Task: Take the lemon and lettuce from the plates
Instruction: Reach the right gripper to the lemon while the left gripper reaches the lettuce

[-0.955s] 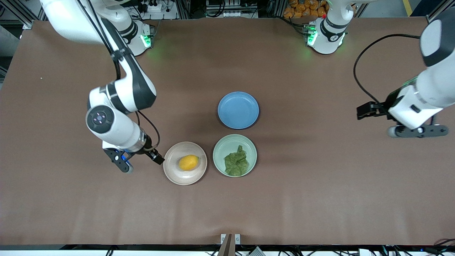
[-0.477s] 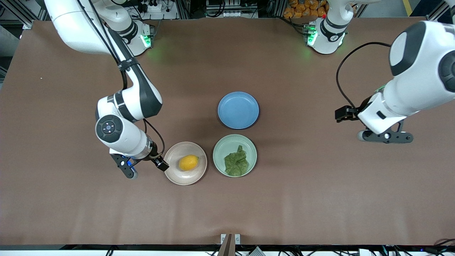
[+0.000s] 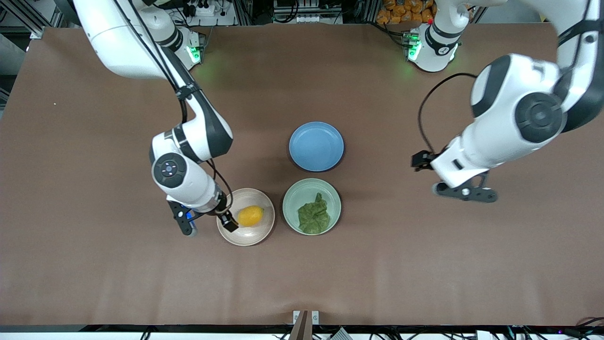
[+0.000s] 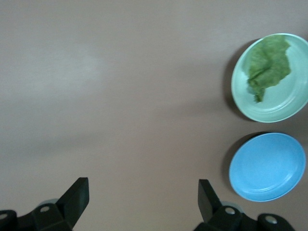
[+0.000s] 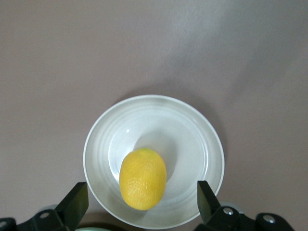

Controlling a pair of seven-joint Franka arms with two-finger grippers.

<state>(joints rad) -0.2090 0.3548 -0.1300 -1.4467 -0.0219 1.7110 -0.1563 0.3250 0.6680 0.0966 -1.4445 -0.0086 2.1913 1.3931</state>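
Observation:
The yellow lemon (image 3: 250, 216) (image 5: 143, 179) lies on the beige plate (image 3: 246, 237) (image 5: 192, 139). Beside it, the dark green lettuce (image 3: 314, 216) (image 4: 268, 62) rests in the mint green plate (image 3: 288, 208) (image 4: 284, 113). My right gripper (image 3: 208, 224) (image 5: 143, 197) hangs open over the beige plate's rim toward the right arm's end; the lemon shows between its fingertips, untouched. Over bare table toward the left arm's end, apart from the green plate, my left gripper (image 3: 465, 193) (image 4: 142, 197) is open and holds nothing.
A blue plate (image 3: 316, 146) (image 4: 267, 166) with nothing on it sits farther from the front camera than the green plate. Brown table surface spreads around the three plates. Both robot bases stand along the table's back edge.
The right gripper has slid from beside the beige plate to over its rim, closer to the lemon. The left arm has swung in toward the plates. Both stayed open.

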